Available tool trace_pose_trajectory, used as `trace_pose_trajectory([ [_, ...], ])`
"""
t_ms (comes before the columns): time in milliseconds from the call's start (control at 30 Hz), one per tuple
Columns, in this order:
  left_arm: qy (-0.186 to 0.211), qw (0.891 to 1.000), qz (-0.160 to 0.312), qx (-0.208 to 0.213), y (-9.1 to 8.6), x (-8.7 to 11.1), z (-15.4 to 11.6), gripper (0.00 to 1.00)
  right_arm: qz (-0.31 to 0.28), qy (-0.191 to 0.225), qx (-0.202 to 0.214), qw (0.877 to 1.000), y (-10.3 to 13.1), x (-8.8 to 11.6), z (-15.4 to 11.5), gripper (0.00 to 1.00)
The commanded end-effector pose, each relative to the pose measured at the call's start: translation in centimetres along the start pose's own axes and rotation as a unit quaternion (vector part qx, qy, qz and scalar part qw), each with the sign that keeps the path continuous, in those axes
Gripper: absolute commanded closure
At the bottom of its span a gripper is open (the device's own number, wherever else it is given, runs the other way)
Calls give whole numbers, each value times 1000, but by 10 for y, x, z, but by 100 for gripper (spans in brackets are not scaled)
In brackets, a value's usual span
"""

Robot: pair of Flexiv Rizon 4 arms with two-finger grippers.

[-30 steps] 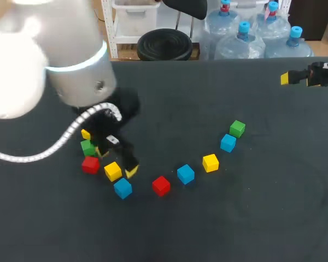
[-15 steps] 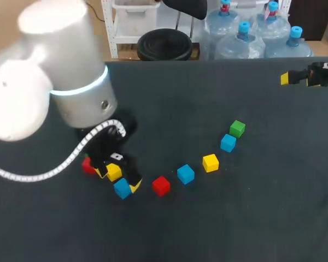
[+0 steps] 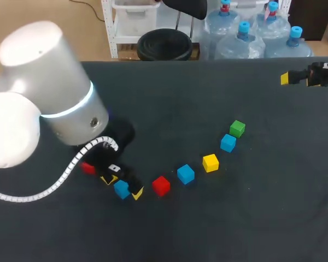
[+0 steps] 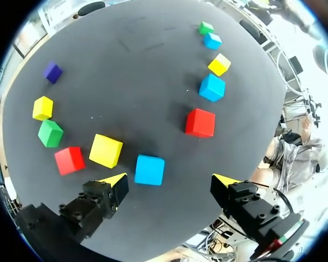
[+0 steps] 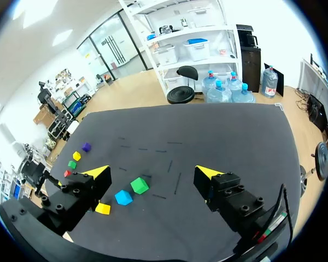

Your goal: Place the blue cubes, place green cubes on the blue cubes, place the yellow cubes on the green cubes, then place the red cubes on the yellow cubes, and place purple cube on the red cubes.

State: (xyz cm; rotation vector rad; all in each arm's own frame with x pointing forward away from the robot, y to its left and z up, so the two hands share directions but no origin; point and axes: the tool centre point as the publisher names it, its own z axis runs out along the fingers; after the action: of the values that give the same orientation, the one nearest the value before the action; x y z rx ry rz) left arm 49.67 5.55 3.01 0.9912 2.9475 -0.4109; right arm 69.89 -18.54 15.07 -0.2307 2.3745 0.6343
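Note:
My left gripper [image 3: 122, 186] is open, low over the front-left cubes, its yellow tips standing either side of a blue cube [image 3: 121, 189] without touching it. In the left wrist view that blue cube [image 4: 150, 170] lies just ahead of the gap of the left gripper [image 4: 169, 183]. Beside it lie a yellow cube [image 4: 105, 150] and a red cube [image 4: 69, 160], with a green cube [image 4: 50, 133], another yellow cube [image 4: 42, 107] and a purple cube [image 4: 52, 71] farther off. My right gripper [image 5: 153, 173] is open and empty, high at the table's far right [image 3: 287, 78].
A curved row runs to the right: red cube [image 3: 161, 185], blue cube [image 3: 185, 174], yellow cube [image 3: 210, 162], blue cube [image 3: 227, 143], green cube [image 3: 237, 129]. My left arm hides most of the left cluster in the head view; a red cube's edge [image 3: 88, 168] and the front blue cube still show.
My left arm has lowered its open gripper to straddle the front blue cube. The right arm has stayed put.

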Motion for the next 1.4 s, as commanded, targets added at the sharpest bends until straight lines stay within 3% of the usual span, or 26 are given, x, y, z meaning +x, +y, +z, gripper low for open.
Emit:
trace_pose_trajectory([
  [33,18,1000,3,-5,-2,-7,2,0,0,0,1,1000,0,0,1,0],
  [400,38,999,34,-7,0,-21,7,0,0,0,1,1000,0,0,1,0],
  [833,44,999,25,-16,19,-6,14,0,0,0,1,1000,0,0,1,0],
  [1133,48,998,40,-18,15,-8,19,0,0,0,1,1000,0,0,1,0],
  [1400,82,994,44,-59,8,-5,19,0,0,0,1,1000,0,0,1,0],
])
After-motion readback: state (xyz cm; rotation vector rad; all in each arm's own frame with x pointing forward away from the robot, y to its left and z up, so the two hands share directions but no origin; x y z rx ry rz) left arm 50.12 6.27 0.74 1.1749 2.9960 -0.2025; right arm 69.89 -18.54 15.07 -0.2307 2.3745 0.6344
